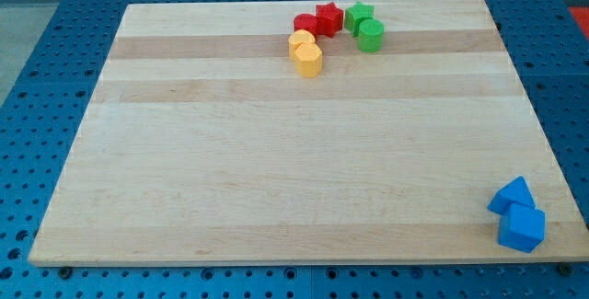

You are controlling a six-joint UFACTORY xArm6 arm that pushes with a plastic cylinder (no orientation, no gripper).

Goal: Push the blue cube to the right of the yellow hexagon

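The blue cube [522,228] sits at the board's bottom right corner, touching a blue triangular block [511,195] just above it. The yellow hexagon [309,60] lies near the view's top centre, touching a second yellow block [300,41] just above and left of it. The blue cube is far below and to the right of the yellow hexagon. My tip does not show in the camera view.
A red round block [306,24] and a red star [329,17] sit above the yellow blocks. A green star-like block [359,16] and a green cylinder [371,35] lie to their right. The wooden board [276,170] rests on a blue perforated table.
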